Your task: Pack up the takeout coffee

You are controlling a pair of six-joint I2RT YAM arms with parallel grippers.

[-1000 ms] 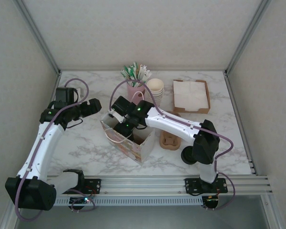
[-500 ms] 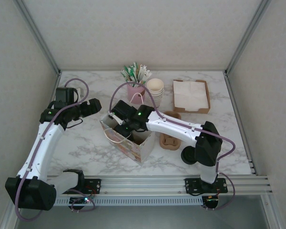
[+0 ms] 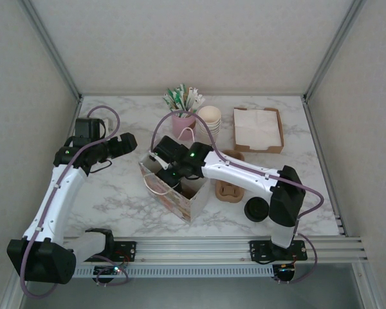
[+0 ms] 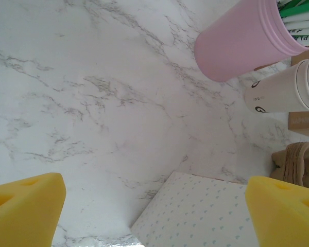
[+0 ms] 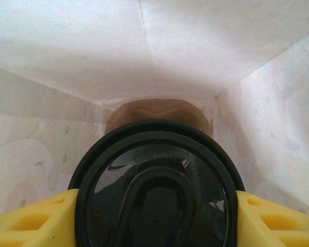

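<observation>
Two fingers (image 5: 26, 218) of the right gripper (image 5: 154, 221) pinch the takeout coffee (image 5: 154, 180) lid-up inside the paper bag (image 3: 180, 196) against spills; left gripper (image 3: 125, 143) spread alongside.

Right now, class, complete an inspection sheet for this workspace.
Surface: marble table, no spills seen.
Job's things: takeout coffee, black lid on, inside the paper bag.
Clutter: pink cup of wrapped sticks, stacked cups, napkin tray, cup carrier, black lid.
Fingers: right fingers clamp the takeout coffee; left fingers open, above the table beside the bag.
Cables: purple cables along both arms.
Surroundings: pale walls, metal frame.
</observation>
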